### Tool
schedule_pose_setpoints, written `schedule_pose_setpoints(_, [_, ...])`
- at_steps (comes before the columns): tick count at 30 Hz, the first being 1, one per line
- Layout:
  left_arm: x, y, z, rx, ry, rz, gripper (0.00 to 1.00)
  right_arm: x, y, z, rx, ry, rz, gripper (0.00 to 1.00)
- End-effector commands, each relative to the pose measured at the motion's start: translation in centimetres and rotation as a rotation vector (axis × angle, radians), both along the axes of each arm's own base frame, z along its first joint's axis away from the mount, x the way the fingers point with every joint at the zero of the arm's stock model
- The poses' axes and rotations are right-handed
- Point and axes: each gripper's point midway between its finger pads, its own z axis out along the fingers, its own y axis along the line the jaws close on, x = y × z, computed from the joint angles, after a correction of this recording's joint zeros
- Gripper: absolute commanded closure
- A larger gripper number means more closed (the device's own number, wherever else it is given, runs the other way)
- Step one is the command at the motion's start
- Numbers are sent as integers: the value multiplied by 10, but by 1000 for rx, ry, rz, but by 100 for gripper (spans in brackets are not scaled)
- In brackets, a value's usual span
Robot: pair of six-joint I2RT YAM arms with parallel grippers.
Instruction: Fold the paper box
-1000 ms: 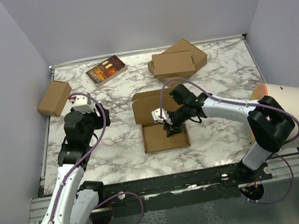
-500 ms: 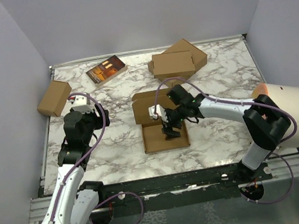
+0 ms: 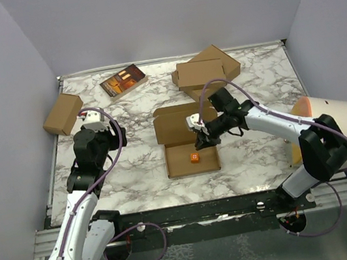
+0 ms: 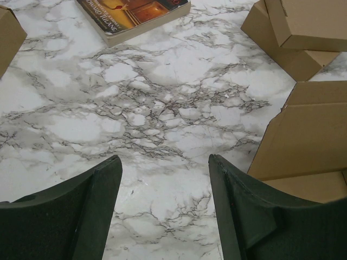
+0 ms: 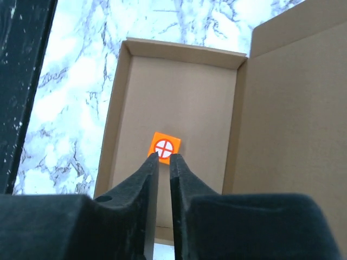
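Observation:
The paper box (image 3: 178, 162) lies open in mid-table, its shallow tray nearest me and its flat lid (image 3: 176, 124) stretched away behind. A small orange cube (image 3: 194, 158) with a white circle mark rests on the tray floor. My right gripper (image 3: 199, 143) hovers above the tray's far right side, apart from the cube. In the right wrist view the cube (image 5: 165, 147) shows just past the gripper (image 5: 164, 157), whose jaws leave only a thin slit with nothing in it. Left of the box, my left gripper (image 3: 116, 134) is open over bare marble (image 4: 165, 162); the box lid (image 4: 309, 135) is at its right.
A book (image 3: 123, 81) lies at the back left. A stacked pair of folded brown boxes (image 3: 207, 70) sits at the back right. A small brown carton (image 3: 63, 114) is at the left edge. A white and orange rounded object (image 3: 331, 125) stands at the right edge.
The right gripper opened over the tray, left the orange cube there, then rose and drew back to the right with its jaws closing. The left arm has not moved.

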Motion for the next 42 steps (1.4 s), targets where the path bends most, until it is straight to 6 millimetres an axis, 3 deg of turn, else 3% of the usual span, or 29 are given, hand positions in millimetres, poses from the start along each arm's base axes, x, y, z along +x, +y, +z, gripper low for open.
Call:
schedule_pose_setpoints(1, [1, -2, 5, -17, -21, -12, 32, -25, 2, -26, -44, 20, 106, 88])
schedule_pose_setpoints(9, [1, -1, 5, -18, -22, -10, 32, -30, 13, -61, -176, 3, 109, 93])
schedule_pose_setpoints(18, [1, -1, 5, -19, -23, -11, 32, -26, 13, -84, -270, -4, 82, 94])
schedule_pose_setpoints(27, [1, -1, 5, -22, -23, -13, 32, 11, 16, -83, -296, -95, -89, 93])
schedule_pose_setpoints(42, [2, 0, 5, -26, -21, -12, 32, 30, 28, -81, -233, -73, -254, 92])
